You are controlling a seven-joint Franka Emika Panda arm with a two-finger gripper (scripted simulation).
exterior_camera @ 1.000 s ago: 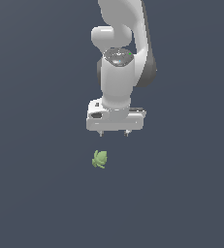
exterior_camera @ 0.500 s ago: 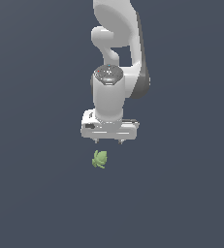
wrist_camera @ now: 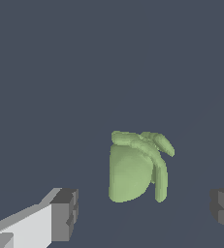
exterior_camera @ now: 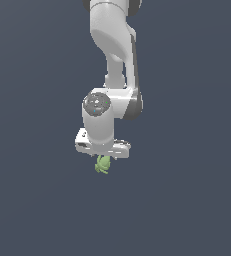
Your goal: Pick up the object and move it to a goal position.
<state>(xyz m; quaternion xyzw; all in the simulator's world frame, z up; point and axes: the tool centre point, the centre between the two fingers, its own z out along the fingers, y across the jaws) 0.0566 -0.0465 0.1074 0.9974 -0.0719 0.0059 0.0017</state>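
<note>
Where gripper [wrist_camera: 142, 213] gapes (wide): one object [wrist_camera: 135, 167].

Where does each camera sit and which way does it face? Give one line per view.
Exterior view: off the arm, facing the white arm and its gripper, just above the green object; exact position unknown.
Wrist view: on the wrist, looking past two dark fingertips at the green object, which lies between them, untouched.
Shared: the green object and the gripper, open in the wrist view.
</note>
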